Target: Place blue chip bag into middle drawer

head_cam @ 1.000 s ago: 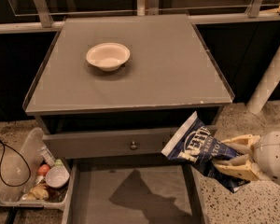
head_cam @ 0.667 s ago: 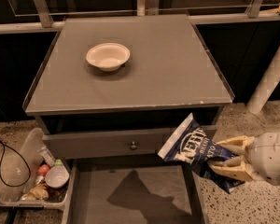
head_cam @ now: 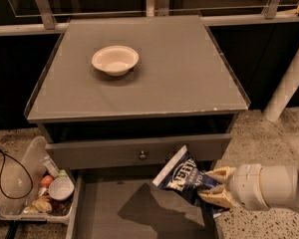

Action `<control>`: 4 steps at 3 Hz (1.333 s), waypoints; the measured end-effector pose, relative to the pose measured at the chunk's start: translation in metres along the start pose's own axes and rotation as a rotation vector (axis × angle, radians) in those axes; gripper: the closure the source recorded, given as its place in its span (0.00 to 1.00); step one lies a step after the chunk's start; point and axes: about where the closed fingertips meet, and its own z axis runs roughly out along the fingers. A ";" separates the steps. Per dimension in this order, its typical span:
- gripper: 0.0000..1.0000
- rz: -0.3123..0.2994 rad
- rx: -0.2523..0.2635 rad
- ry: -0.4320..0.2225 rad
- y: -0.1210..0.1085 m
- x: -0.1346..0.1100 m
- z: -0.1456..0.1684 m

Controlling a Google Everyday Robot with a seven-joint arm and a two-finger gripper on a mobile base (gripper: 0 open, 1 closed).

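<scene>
You see the gripper (head_cam: 208, 185) at lower right, its 2 fingers pinching the blue chip bag (head_cam: 181, 175). The bag is tilted over the right side of the open middle drawer (head_cam: 104, 210), below the knobbed drawer front (head_cam: 89, 156). 1 cream bowl (head_cam: 115, 60) sits on the cabinet top (head_cam: 184, 68).

surface (head_cam: 179, 83): grey cabinet top | on it: cream bowl (head_cam: 115, 59), left-rear, upright | gripper (head_cam: 213, 184): below front edge, right, clamping blue chip bag (head_cam: 182, 176)
</scene>
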 end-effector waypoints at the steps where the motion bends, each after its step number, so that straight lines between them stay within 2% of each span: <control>1: 1.00 0.049 -0.001 -0.018 -0.006 0.035 0.045; 2: 1.00 0.085 0.003 -0.030 -0.014 0.062 0.092; 3: 1.00 0.085 0.003 -0.030 -0.014 0.062 0.092; 4: 1.00 0.047 -0.013 -0.044 -0.012 0.065 0.121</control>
